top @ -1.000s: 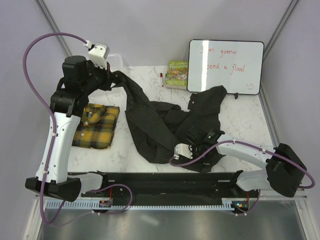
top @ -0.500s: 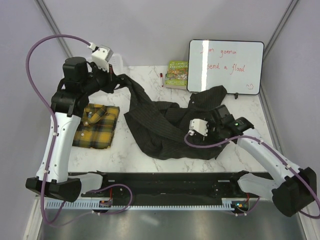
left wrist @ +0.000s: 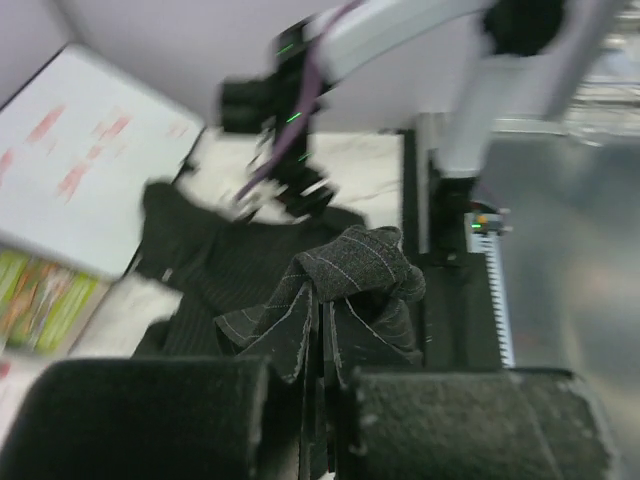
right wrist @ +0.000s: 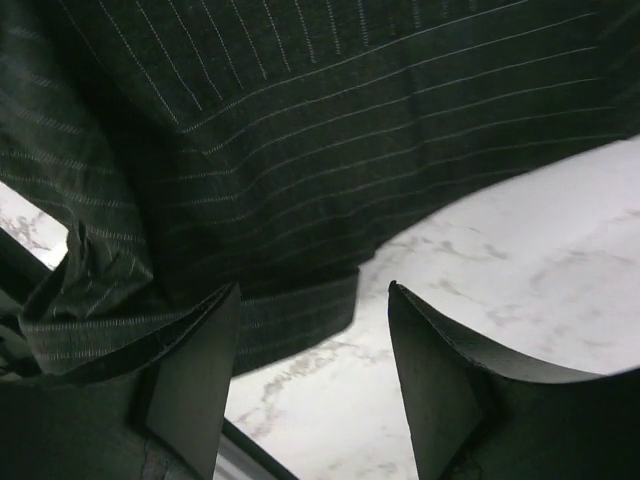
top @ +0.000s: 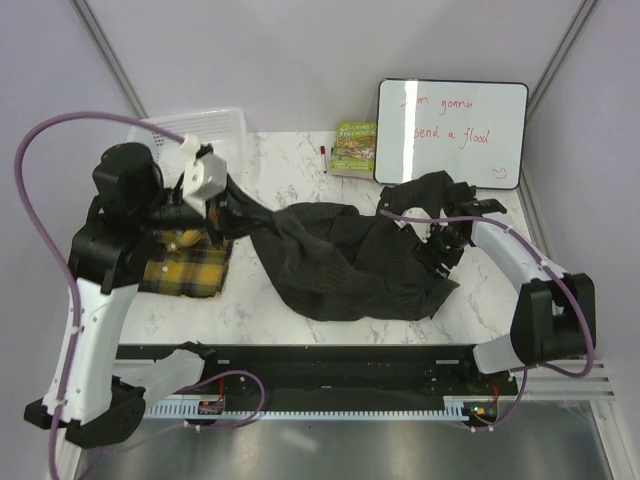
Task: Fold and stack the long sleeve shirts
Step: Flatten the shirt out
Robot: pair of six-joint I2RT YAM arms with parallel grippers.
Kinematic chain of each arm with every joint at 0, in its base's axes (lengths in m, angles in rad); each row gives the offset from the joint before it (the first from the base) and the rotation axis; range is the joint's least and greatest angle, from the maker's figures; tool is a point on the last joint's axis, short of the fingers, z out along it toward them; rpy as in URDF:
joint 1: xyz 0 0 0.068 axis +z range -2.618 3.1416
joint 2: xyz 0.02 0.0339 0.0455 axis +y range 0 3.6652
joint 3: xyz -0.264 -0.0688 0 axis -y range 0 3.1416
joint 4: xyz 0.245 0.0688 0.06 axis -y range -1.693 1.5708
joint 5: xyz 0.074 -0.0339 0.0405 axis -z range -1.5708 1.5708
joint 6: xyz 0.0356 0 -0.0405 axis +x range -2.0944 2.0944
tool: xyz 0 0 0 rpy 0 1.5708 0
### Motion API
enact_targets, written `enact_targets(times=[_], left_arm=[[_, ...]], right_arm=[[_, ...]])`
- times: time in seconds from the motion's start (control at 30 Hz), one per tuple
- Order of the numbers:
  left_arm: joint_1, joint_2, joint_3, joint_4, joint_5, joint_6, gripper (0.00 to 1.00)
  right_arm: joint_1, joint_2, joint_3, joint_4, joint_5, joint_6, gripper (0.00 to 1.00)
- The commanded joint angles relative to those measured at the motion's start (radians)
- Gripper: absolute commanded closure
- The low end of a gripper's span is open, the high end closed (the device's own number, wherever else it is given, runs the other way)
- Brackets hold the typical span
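The dark pinstriped long sleeve shirt [top: 340, 262] lies crumpled across the middle of the marble table. My left gripper [top: 228, 212] is shut on a bunched edge of it at its left end; the left wrist view shows the cloth [left wrist: 345, 290] pinched between the pads [left wrist: 450, 420]. The yellow-and-black plaid shirt [top: 188, 272] lies folded at the left, partly under the left arm. My right gripper [top: 443, 243] hovers over the dark shirt's right part. In the right wrist view it [right wrist: 313, 292] stands open above the shirt's hem [right wrist: 300, 130] and bare marble, holding nothing.
A whiteboard [top: 452, 132] and a small book [top: 353, 147] stand at the back. A white mesh basket [top: 205, 126] sits at the back left behind the left arm. The black rail [top: 320, 365] runs along the table's near edge.
The left gripper has risen and come nearer with the dark shirt's edge, carrying it right. The right arm has swung from the shirt's near edge to its far right, and its jaws have widened.
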Motion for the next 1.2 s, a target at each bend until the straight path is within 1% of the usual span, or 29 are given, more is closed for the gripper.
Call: enact_targets(times=[0.0,0.03,0.07,0.1,0.13,0.17,0.2,0.27,0.33,0.37,0.4,0.43,0.47,0.57,0.6,0.7,0.77,0.8,0.87,0.9,0.93,0.97,1.0,1.07,1.1,1.13,1.17], left_arm=[[-0.161,-0.099,0.054,0.126,0.206,-0.139,0.98],[-0.167,-0.101,0.055,0.301,0.268,-0.234,0.98],[-0.167,-0.098,0.054,0.417,0.302,-0.361,0.98],[-0.175,-0.090,0.039,0.582,0.330,-0.645,0.98],[-0.187,-0.084,0.023,0.895,0.340,-0.789,0.98],[-0.204,-0.078,0.008,1.015,0.331,-0.905,0.97],[-0.235,-0.070,0.012,1.051,0.319,-0.997,0.95],[-0.255,-0.060,-0.003,1.051,0.305,-1.009,0.95],[-0.270,-0.075,-0.101,1.041,0.331,-0.993,0.95],[-0.273,-0.083,-0.141,1.006,0.339,-0.980,0.95],[-0.279,-0.093,-0.220,0.945,0.339,-0.900,0.94],[-0.282,-0.109,-0.248,0.853,0.298,-0.824,0.94],[-0.286,-0.112,-0.283,0.629,0.263,-0.641,0.97],[-0.324,-0.104,-0.357,0.431,0.096,-0.378,0.98],[-0.330,-0.094,-0.377,0.385,-0.014,-0.340,0.98],[-0.336,-0.037,-0.432,0.343,-0.193,-0.222,0.98],[-0.338,-0.008,-0.469,0.341,-0.320,-0.176,0.98],[-0.339,0.026,-0.481,0.306,-0.387,-0.139,0.98],[-0.347,0.057,-0.517,0.271,-0.472,-0.050,0.98],[-0.354,0.083,-0.529,0.252,-0.560,-0.019,0.98],[-0.358,0.091,-0.547,0.234,-0.621,0.004,0.98],[-0.358,0.097,-0.595,0.235,-0.686,0.033,0.98],[-0.358,0.112,-0.616,0.231,-0.784,0.062,0.98],[-0.358,0.112,-0.690,0.222,-0.848,0.135,0.98],[-0.358,0.108,-0.714,0.211,-0.838,0.168,0.98],[-0.358,0.082,-0.739,0.164,-0.795,0.209,0.98],[-0.358,0.063,-0.777,0.095,-0.726,0.342,0.98]], right_arm=[[0.016,0.104,0.026,0.046,-0.053,0.144,0.32],[0.027,0.147,0.026,0.049,-0.037,0.152,0.33],[0.036,0.164,0.020,0.064,-0.034,0.169,0.34],[0.056,0.177,0.011,0.076,-0.030,0.175,0.34],[0.070,0.192,-0.008,0.090,-0.014,0.176,0.35],[0.082,0.197,-0.017,0.121,-0.004,0.190,0.34],[0.111,0.203,-0.024,0.133,0.015,0.196,0.34],[0.125,0.220,-0.022,0.145,0.035,0.209,0.35],[0.125,0.226,-0.002,0.145,0.040,0.218,0.35],[0.125,0.227,0.005,0.145,0.061,0.219,0.35],[0.125,0.227,0.006,0.142,0.072,0.210,0.35],[0.125,0.234,0.008,0.142,0.084,0.203,0.35],[0.125,0.240,0.005,0.136,0.114,0.195,0.35],[0.125,0.275,-0.012,0.156,0.188,0.172,0.35],[0.123,0.283,-0.018,0.170,0.235,0.169,0.35],[0.123,0.293,-0.025,0.227,0.308,0.173,0.35],[0.122,0.304,-0.009,0.266,0.349,0.189,0.35],[0.117,0.309,-0.003,0.280,0.406,0.192,0.35],[0.104,0.330,0.027,0.323,0.447,0.190,0.35],[0.079,0.339,0.043,0.332,0.464,0.195,0.35],[0.067,0.342,0.076,0.343,0.481,0.193,0.34],[0.054,0.344,0.090,0.345,0.495,0.186,0.35],[0.050,0.335,0.103,0.346,0.501,0.174,0.35],[0.045,0.316,0.124,0.348,0.517,0.144,0.34],[0.045,0.294,0.130,0.349,0.518,0.140,0.33],[0.045,0.281,0.150,0.328,0.511,0.135,0.33],[0.042,0.269,0.164,0.304,0.491,0.134,0.32]])
